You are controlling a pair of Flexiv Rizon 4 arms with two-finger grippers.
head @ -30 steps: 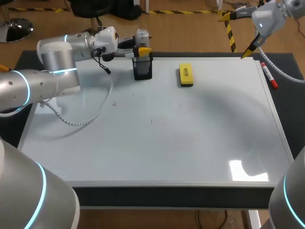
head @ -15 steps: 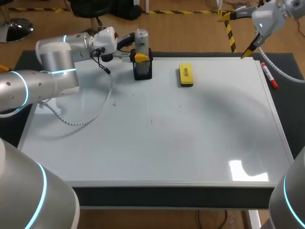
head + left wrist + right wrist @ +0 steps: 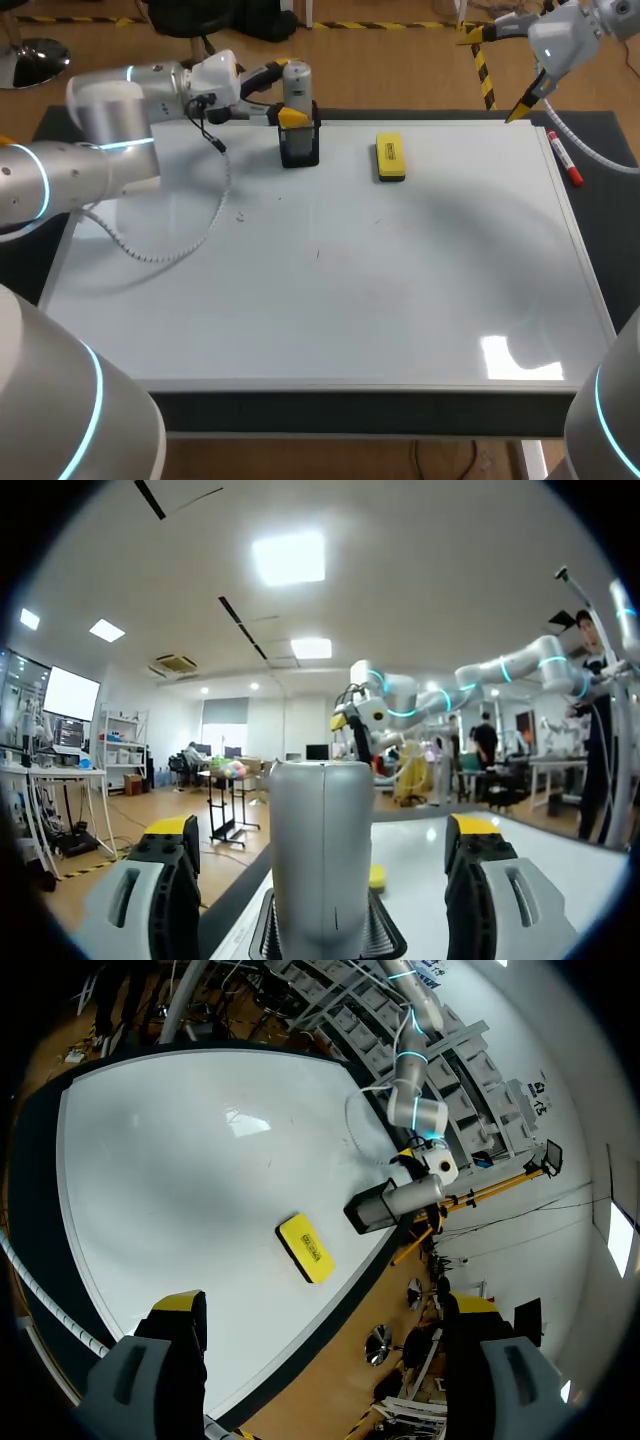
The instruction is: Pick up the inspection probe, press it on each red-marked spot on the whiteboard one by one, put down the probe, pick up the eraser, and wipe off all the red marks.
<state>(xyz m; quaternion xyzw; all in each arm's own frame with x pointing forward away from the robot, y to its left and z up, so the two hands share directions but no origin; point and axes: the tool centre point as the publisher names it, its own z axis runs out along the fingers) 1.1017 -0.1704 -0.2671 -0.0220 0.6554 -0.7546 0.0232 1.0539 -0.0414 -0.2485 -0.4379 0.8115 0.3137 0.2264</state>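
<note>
The probe (image 3: pixel 296 84) stands upright in its black holder (image 3: pixel 300 146) at the far edge of the whiteboard (image 3: pixel 330 300). In the head view the left gripper (image 3: pixel 283 93) seems wrapped round the probe's grey body, one yellow tip in front of it and one behind. The left wrist view settles it: the probe stands midway between the fingers with a clear gap on each side, so the jaws are spread and touch nothing. That view also shows the holder's rim under the probe and a bit of the yellow eraser (image 3: pixel 390 157) beyond it. The head view shows that the eraser lies flat just right of the holder, apart from it, with a red marker (image 3: pixel 565 160) at the board's right edge. The right gripper (image 3: pixel 325 1360) hangs above the far right corner, fingers wide apart and empty. Its own view looks down on the eraser, the holder and the left arm (image 3: pixel 410 1100).
</note>
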